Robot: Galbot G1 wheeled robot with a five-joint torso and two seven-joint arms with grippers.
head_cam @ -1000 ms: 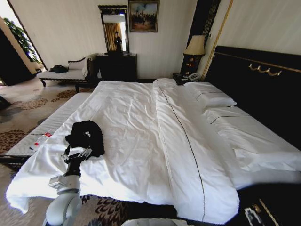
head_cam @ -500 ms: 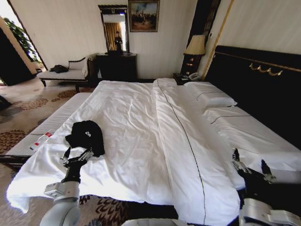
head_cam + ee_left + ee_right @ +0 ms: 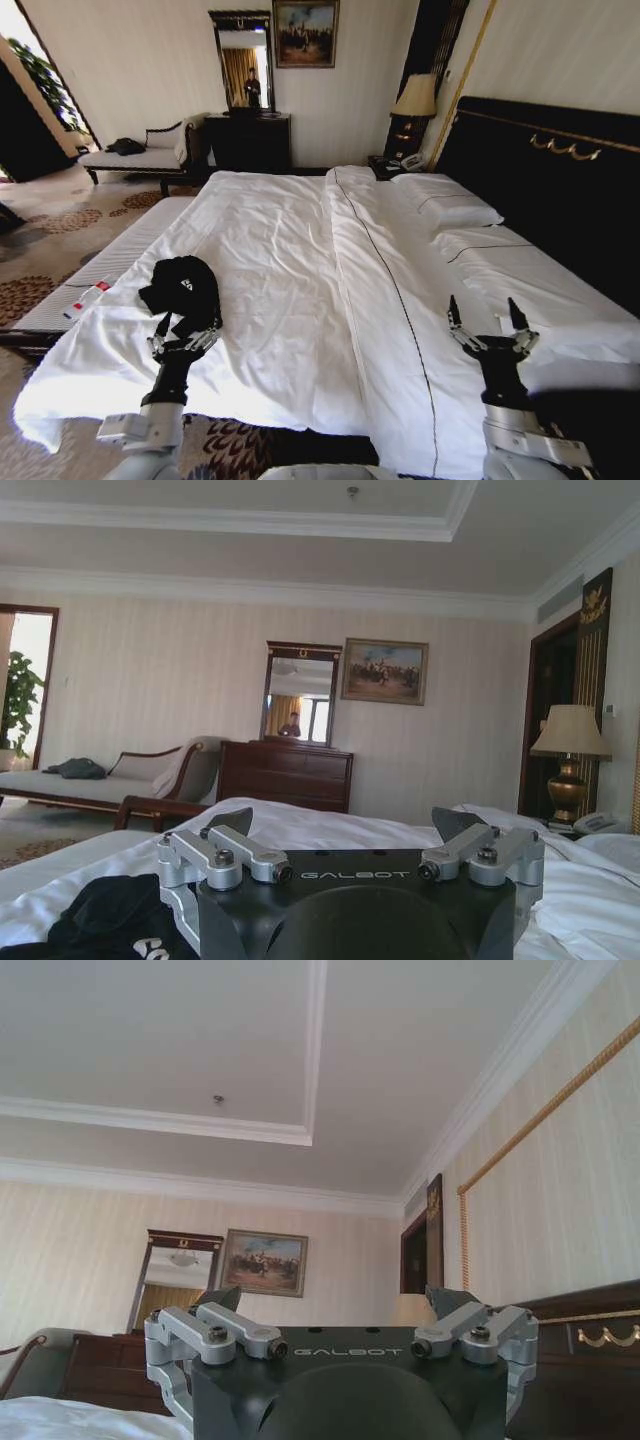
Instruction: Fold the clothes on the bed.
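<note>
Head view overlooks the bed [image 3: 300, 250]; wrist views face the far wall.

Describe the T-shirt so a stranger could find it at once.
Start at the big white bed with the dark headboard. Near its foot-end corner, just beyond the left gripper, lies a small crumpled black T-shirt. It is the only dark thing on the white duvet.

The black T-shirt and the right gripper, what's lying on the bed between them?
Head view: between the crumpled black T-shirt and the open right gripper lies white duvet, crossed by one thin dark seam line.
</note>
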